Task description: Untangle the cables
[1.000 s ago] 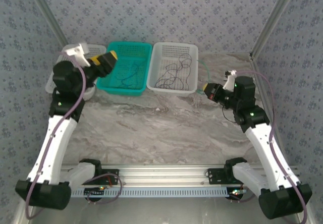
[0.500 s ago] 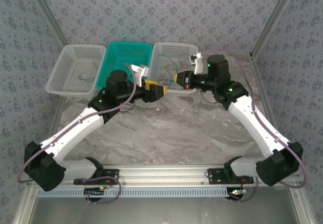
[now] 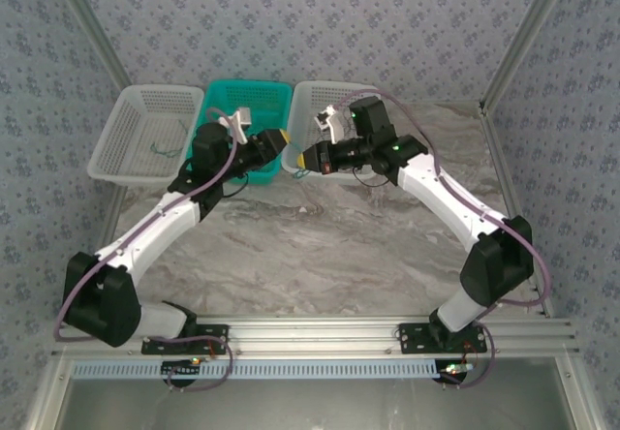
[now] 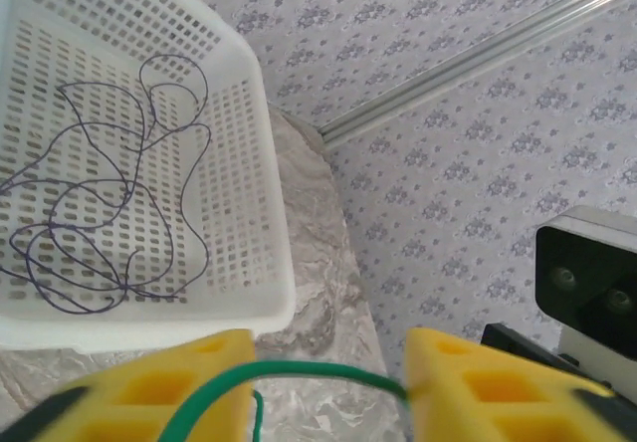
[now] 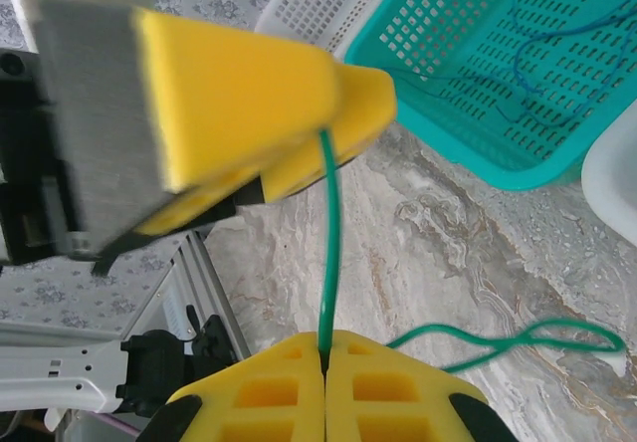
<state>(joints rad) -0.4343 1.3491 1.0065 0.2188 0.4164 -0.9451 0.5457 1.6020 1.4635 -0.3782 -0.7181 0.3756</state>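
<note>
A teal-green cable [image 5: 328, 243] runs taut from my right gripper [image 5: 325, 347], which is shut on it, up to the yellow fingers [image 5: 259, 113] of my left gripper. The same green cable [image 4: 299, 370] crosses the gap of the left gripper [image 4: 328, 362], whose fingers stand wide apart, open. A slack green loop [image 5: 537, 337] hangs above the marble. Both grippers, left [image 3: 278, 143] and right [image 3: 303, 160], meet in front of the baskets. Black cables [image 4: 100, 213] lie tangled in the right white basket [image 4: 249, 163]. A blue cable [image 5: 537, 64] lies in the teal basket [image 5: 468, 153].
Three baskets line the back of the table: a white one [image 3: 126, 130] at left holding a small green wire, the teal one [image 3: 242, 89] in the middle, a white one [image 3: 334, 89] at right. Patterned walls enclose the marble table [image 3: 320, 246]; an aluminium rail [image 3: 310, 333] runs along the near edge.
Both arms swung in from the sides and now meet at the front of the teal and right white baskets. Over the last half second both grippers shifted left, the left one also back, the right one slightly to the front.
</note>
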